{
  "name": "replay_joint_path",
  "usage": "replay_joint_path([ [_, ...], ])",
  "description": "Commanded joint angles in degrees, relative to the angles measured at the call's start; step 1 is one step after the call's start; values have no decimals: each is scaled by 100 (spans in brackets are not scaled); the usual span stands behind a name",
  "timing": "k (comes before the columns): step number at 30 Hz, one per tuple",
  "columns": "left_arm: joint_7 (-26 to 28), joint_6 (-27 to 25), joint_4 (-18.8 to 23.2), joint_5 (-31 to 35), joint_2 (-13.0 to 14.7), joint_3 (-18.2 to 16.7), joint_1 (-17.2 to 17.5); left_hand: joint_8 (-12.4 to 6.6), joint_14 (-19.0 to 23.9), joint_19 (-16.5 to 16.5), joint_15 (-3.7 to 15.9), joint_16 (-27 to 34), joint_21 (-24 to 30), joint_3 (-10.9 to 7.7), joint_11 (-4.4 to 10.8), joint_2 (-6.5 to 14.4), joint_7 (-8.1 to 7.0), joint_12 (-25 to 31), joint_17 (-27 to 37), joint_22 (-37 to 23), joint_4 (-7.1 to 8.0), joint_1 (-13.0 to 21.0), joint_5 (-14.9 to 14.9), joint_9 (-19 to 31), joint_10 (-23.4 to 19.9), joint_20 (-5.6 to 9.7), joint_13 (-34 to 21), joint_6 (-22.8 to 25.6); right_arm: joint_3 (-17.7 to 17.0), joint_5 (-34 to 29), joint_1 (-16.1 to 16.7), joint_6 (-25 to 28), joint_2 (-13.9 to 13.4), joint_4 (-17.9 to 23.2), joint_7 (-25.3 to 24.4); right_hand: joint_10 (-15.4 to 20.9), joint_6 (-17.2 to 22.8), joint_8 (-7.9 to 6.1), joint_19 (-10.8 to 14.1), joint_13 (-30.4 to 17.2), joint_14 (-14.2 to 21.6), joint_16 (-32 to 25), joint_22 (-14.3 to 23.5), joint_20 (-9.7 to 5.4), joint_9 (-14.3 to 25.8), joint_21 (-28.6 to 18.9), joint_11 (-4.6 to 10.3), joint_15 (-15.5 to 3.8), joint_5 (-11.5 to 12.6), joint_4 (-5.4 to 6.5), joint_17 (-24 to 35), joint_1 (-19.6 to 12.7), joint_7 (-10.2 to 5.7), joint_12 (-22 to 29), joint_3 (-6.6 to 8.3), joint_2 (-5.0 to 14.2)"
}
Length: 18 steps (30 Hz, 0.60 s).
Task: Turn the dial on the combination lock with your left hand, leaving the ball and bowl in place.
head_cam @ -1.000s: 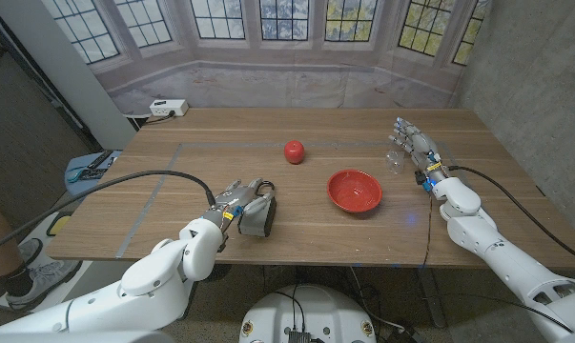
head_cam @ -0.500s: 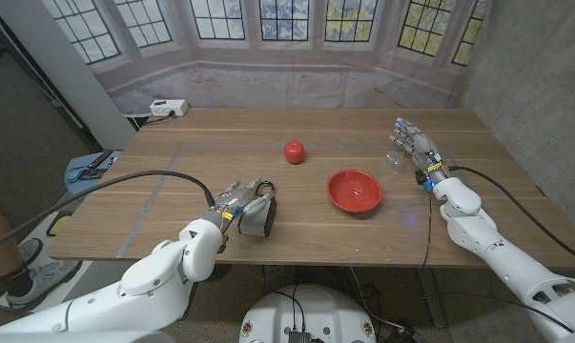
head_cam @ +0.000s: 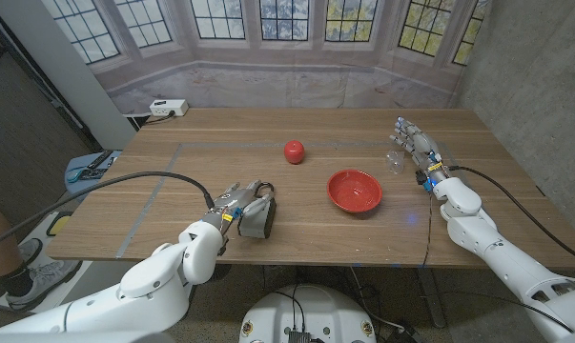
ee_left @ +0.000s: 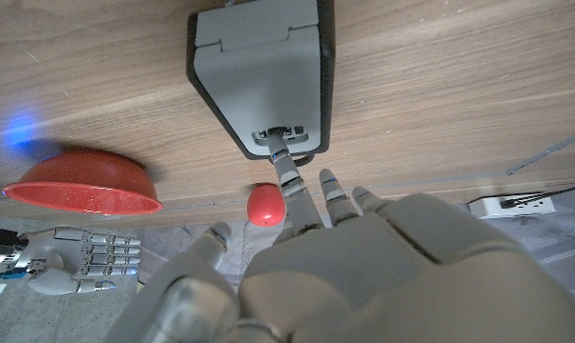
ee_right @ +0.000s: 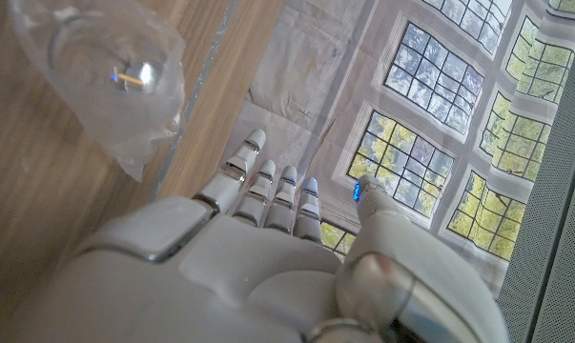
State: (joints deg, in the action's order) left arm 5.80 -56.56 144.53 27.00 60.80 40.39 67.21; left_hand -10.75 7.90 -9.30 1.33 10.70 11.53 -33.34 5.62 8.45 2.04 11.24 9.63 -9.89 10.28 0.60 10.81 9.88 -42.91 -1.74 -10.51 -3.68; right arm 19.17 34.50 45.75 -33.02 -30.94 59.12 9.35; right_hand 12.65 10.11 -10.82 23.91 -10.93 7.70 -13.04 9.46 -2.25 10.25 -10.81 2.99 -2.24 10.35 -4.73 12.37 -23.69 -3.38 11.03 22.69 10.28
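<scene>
Lock: the combination lock (head_cam: 256,217), a grey box-shaped housing, sits on the wooden table (head_cam: 173,191) right at the left hand's (head_cam: 232,205) fingertips.
Left hand: fingers (ee_left: 289,179) stretched forward and apart, gripping nothing; one fingertip touches the small dial recess at the lock's near end.
Handling: likely rigid and light enough to slide on the smooth wood; the dial looks small and stiff, so I judge it needs a fingertip pinch or roll there, with gentle pressure.
Right hand: the right hand (head_cam: 413,145) stands spread and holding nothing, far across the table, beside a clear plastic piece (ee_right: 106,76).
Bystanders: ball (head_cam: 294,151) and bowl (head_cam: 354,191) lie beyond the left hand's fingers, well apart from it.
Change: the left hand has crept slightly nearer the lock; ball, bowl and right hand are unmoved.
</scene>
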Motion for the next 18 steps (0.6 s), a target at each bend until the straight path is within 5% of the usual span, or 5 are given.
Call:
replay_joint_path([
  [1,102,-150,99,56,-15,121,-27,11,33,1,-11,10,-12,-2,5,21,9,18,3,-16,-29,17,27,16,-57,-6,-30,15,-3,17,-26,-24,3,-35,53,-5,-31,-2,55,-19,-6,-29,29,-275,21,-31,-26,-320,-19,38,26,-16,3,23,21,-9],
  [18,277,-312,192,-42,3,131,50,11,41,11,-6,5,-13,-5,-5,25,19,12,3,-16,-31,21,27,16,-76,-2,-31,26,11,19,-57,-25,29,-90,76,-13,-34,-2,52,-19,-8,-29,29,-286,21,-28,-22,-321,-20,40,26,-14,-4,20,21,-9],
])
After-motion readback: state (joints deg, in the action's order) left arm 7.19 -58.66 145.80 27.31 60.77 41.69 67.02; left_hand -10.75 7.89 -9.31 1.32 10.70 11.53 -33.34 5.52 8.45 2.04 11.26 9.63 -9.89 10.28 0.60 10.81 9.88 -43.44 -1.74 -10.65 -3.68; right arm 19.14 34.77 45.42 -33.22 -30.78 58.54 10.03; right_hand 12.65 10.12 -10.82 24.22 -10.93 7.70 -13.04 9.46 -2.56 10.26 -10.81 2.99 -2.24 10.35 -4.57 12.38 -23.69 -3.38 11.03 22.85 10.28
